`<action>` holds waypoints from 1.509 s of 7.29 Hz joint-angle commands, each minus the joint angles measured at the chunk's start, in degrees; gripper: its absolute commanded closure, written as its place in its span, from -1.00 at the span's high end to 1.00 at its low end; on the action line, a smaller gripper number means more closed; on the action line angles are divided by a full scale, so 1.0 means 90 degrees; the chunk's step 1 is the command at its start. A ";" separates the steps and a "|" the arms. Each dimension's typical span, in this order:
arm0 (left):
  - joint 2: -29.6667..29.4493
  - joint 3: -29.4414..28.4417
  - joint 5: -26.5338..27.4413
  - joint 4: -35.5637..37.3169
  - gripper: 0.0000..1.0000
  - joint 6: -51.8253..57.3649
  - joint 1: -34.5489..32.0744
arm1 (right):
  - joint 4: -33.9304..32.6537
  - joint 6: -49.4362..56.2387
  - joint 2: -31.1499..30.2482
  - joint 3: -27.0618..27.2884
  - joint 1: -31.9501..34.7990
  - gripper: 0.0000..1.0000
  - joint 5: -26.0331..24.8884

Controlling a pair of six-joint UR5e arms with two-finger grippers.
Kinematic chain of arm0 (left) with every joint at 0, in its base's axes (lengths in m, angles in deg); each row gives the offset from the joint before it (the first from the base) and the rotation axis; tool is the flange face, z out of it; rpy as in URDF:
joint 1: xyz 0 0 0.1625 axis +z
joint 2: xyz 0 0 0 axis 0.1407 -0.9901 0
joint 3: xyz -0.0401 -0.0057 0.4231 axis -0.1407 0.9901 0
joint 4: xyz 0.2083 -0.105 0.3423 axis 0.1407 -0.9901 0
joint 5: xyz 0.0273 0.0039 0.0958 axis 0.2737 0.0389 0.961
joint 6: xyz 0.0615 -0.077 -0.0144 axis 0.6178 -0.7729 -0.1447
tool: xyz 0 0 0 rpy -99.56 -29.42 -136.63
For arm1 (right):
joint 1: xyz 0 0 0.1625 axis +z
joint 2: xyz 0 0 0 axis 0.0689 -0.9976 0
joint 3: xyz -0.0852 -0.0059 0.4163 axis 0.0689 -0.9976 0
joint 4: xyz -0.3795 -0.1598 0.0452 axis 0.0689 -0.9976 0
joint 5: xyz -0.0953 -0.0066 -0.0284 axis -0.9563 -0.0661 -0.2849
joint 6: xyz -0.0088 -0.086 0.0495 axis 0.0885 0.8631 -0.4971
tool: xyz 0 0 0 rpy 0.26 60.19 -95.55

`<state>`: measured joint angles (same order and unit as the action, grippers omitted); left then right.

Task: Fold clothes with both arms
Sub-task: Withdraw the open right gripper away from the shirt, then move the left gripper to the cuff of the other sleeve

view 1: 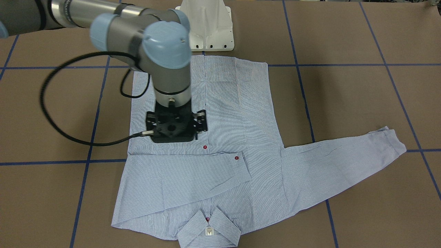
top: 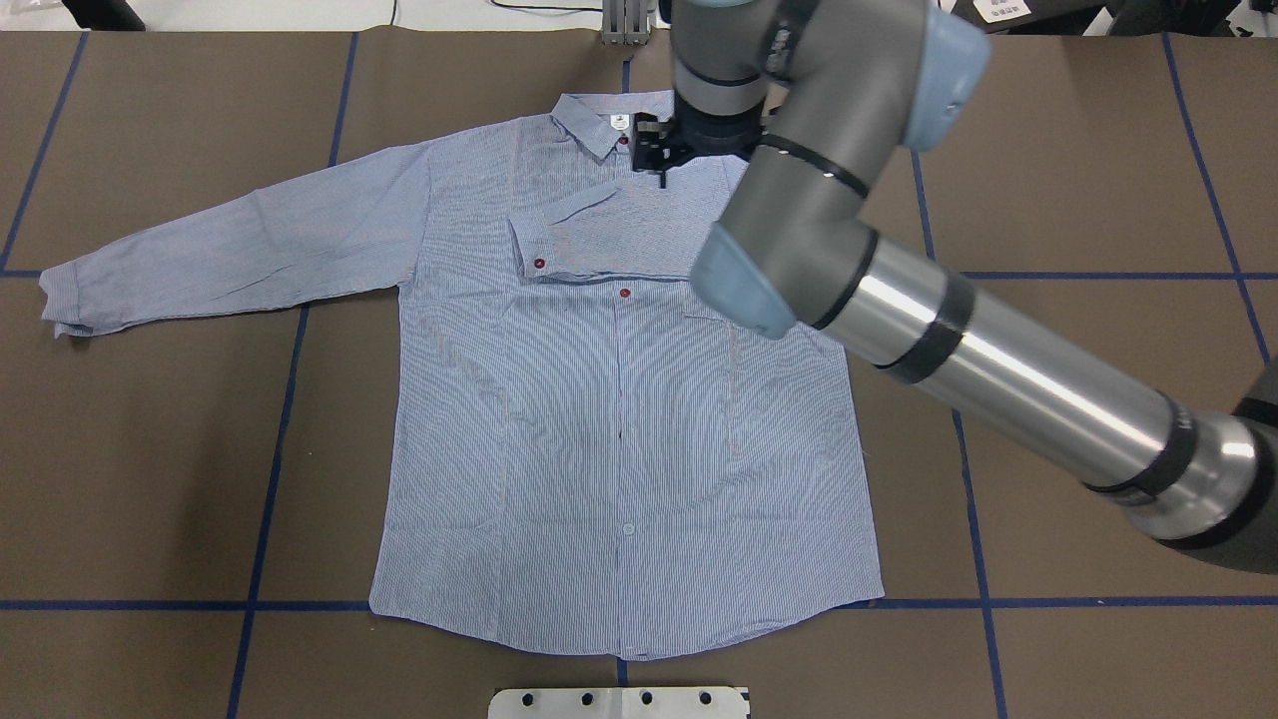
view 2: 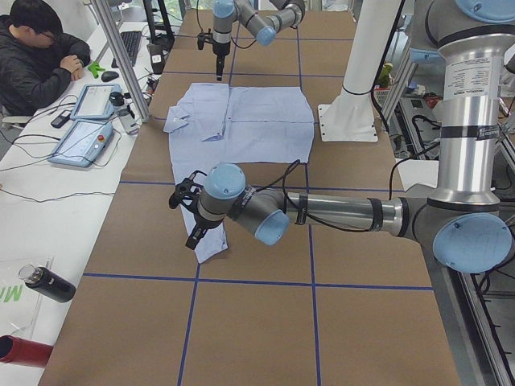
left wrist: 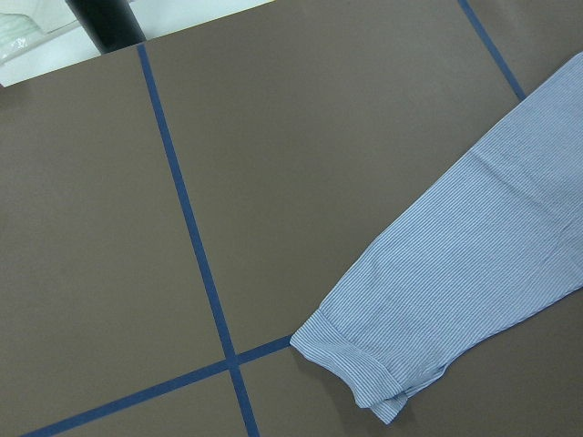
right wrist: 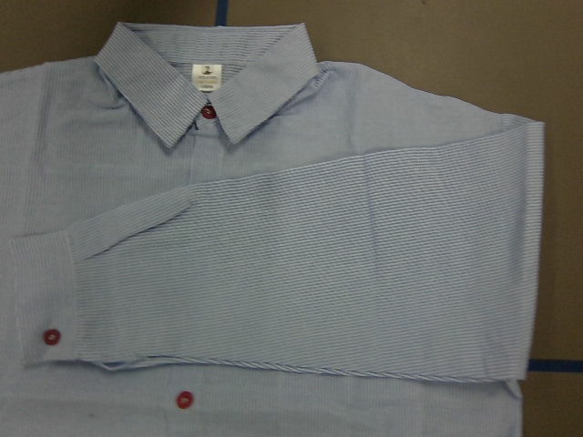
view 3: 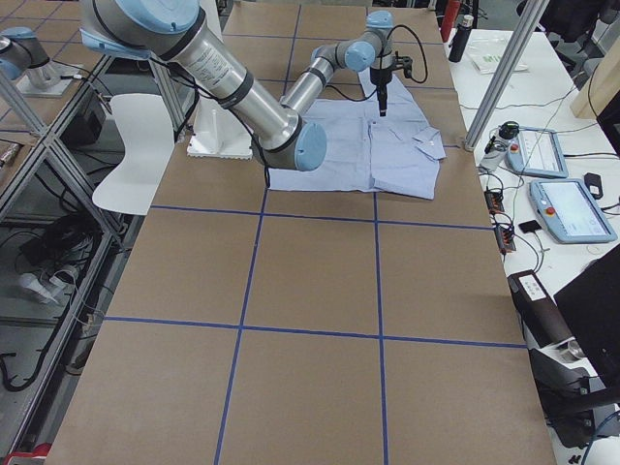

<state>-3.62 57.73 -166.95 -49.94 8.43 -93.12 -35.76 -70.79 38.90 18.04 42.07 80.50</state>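
— Your right end effector (top: 662,172), where is it?
— Hanging over the shirt (top: 619,449), above the upper chest near the collar (right wrist: 208,77). I cannot make out its fingers well enough to tell whether it is released or clenched.
— And the left end effector (view 2: 193,235)?
— It hovers over the outstretched sleeve's end. I cannot tell its state either.
— How does the shirt lie?
— Flat on the counter (top: 150,449), front up. One sleeve (right wrist: 319,273) is folded across the chest, its red-buttoned cuff (right wrist: 46,309) near the placket. The other sleeve (top: 230,250) stretches out to my left.
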 commanded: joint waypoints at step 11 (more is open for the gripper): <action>-0.0224 -0.1937 0.1948 -0.3286 1.00 -0.3797 0.2552 | -0.0808 0.6631 -0.4868 0.2684 0.3753 1.00 0.2136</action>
<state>-4.71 42.11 -150.06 -78.23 -24.73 -71.50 -43.03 -11.21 -4.83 42.13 75.78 99.75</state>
